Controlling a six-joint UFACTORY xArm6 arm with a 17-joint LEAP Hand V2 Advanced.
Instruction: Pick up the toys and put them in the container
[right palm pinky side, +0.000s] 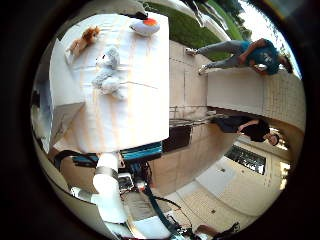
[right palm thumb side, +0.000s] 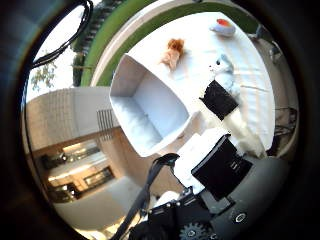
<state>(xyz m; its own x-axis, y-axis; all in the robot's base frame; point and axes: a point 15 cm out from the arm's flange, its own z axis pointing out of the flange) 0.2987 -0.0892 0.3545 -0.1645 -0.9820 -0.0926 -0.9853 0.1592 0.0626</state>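
Note:
Three soft toys lie on a white-covered table (right palm pinky side: 135, 115): a grey and white plush animal (right palm pinky side: 108, 71) in the middle, an orange-brown plush animal (right palm pinky side: 84, 40) near one side, and a white toy with an orange-red patch (right palm pinky side: 145, 26) at the far end. An empty white container (right palm thumb side: 147, 110) stands on the table's edge nearest the hand. My hand (right palm thumb side: 220, 165) is well above the table, away from every toy. Its white and black fingers (right palm thumb side: 218, 99) reach out straight and hold nothing.
The table stands on a paved yard (right palm pinky side: 220, 175) beside a low wall (right palm pinky side: 250, 90) and grass. The arm's white link (right palm pinky side: 107, 185) shows below the table's near edge.

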